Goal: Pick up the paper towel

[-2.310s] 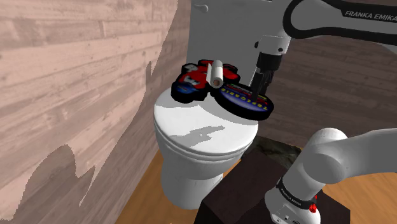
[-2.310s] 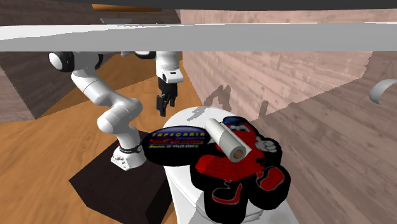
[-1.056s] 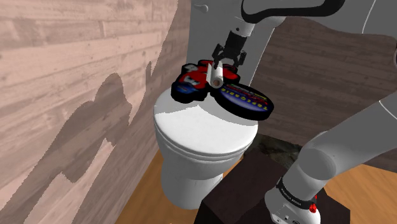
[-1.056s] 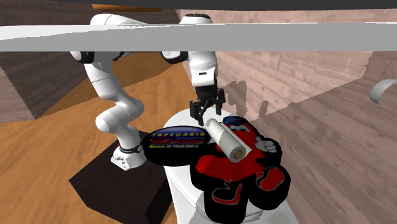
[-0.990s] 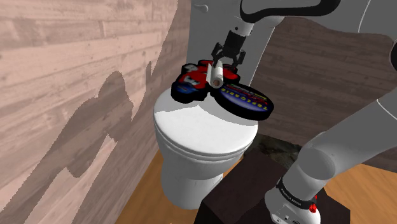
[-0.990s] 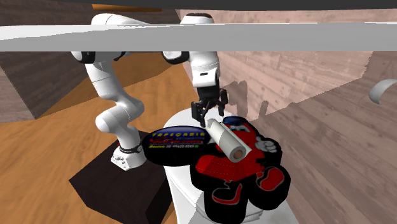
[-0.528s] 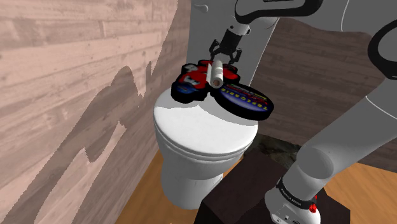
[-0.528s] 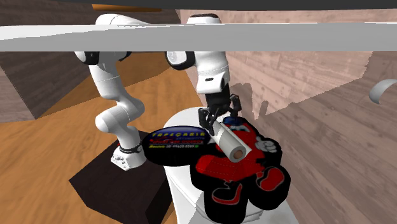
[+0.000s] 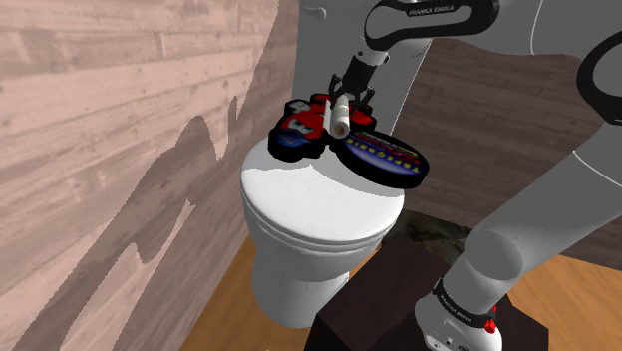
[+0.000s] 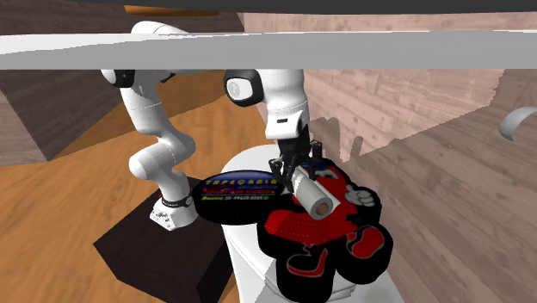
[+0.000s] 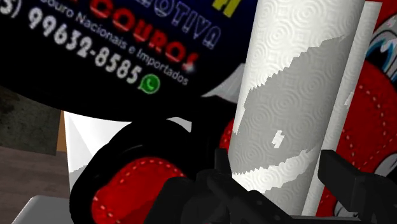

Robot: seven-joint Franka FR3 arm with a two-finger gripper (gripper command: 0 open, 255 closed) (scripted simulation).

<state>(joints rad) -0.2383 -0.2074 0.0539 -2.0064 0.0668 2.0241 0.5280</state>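
Paper towel [image 11: 286,95] lying on a red-and-black toy [image 10: 301,228], near end sat right inside the gripper [image 11: 283,175]. Fingers [image 11: 356,181] apart, one each side, not squeezing yet by the look of it. Long axis square to the closing line, so probably just needs a pinch.

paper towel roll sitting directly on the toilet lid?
No, the paper towel roll lies on top of the red-and-black item, which sits on the back of the white toilet lid.
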